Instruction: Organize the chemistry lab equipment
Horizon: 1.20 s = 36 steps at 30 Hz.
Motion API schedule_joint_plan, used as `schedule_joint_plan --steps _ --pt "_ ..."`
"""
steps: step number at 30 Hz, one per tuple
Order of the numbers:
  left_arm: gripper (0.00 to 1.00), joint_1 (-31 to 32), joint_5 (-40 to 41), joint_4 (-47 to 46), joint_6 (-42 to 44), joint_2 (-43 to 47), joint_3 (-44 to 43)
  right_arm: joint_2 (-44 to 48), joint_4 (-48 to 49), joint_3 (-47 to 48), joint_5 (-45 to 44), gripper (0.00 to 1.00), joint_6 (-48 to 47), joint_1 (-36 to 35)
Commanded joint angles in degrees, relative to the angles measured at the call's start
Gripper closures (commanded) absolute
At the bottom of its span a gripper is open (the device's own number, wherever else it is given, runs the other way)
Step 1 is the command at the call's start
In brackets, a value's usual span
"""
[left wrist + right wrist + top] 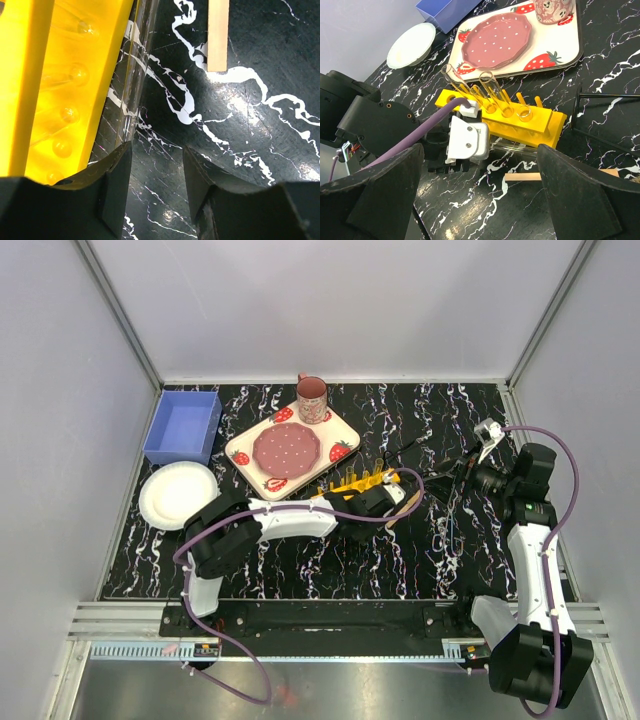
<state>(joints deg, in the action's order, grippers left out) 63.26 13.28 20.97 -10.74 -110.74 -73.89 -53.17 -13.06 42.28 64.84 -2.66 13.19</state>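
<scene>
The yellow test-tube rack point(365, 482) lies on the black marble table, with clear tubes point(492, 92) standing in its holes. One clear tube point(137, 65) lies flat on the table along the rack's near side; it also shows in the right wrist view point(515, 146). My left gripper point(385, 505) is low over the table beside the rack point(65, 85), open and empty point(157, 190), just short of the loose tube. The brush's wooden handle point(218, 35) lies just beyond. My right gripper point(462, 472) is open and empty point(480, 195), raised to the right of the rack point(540, 122). Slim dark metal tools point(610, 95) lie to the rack's right.
A strawberry-patterned tray point(345, 430) with a pink plate point(286, 447) and pink mug point(311, 398) sits behind the rack. A blue bin point(183, 426) and white paper plate point(178, 494) are at the far left. White walls enclose the table.
</scene>
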Motion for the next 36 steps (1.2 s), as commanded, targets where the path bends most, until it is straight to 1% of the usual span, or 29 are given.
schedule_joint_plan --steps 1,15,23,29,33,34,36 --pt "0.52 0.0 0.6 -0.3 1.1 1.1 -1.7 1.0 2.9 0.1 2.1 0.0 0.5 0.3" --pt "0.53 -2.1 -0.2 1.2 3.5 -0.8 -4.3 0.9 3.4 -0.2 2.7 0.0 0.9 0.9" --pt "0.54 -3.5 -4.0 1.2 3.7 -2.7 -5.3 1.1 3.5 -0.3 2.7 0.0 1.1 1.1" --pt "0.57 -4.4 -5.0 1.2 3.5 -4.0 -5.4 1.4 3.7 -0.3 2.9 0.0 1.2 1.5" --pt "0.62 -4.4 -5.5 1.4 3.9 -4.7 -5.4 1.3 3.8 -0.2 3.1 0.0 1.4 1.6" --pt "0.66 -4.4 -5.6 1.4 3.9 -4.8 -5.4 1.3 3.8 -0.3 3.1 0.0 1.4 1.6" --pt "0.69 -4.3 -5.8 1.4 3.6 -4.8 -5.1 1.4 3.8 -0.3 3.2 0.0 1.5 1.7"
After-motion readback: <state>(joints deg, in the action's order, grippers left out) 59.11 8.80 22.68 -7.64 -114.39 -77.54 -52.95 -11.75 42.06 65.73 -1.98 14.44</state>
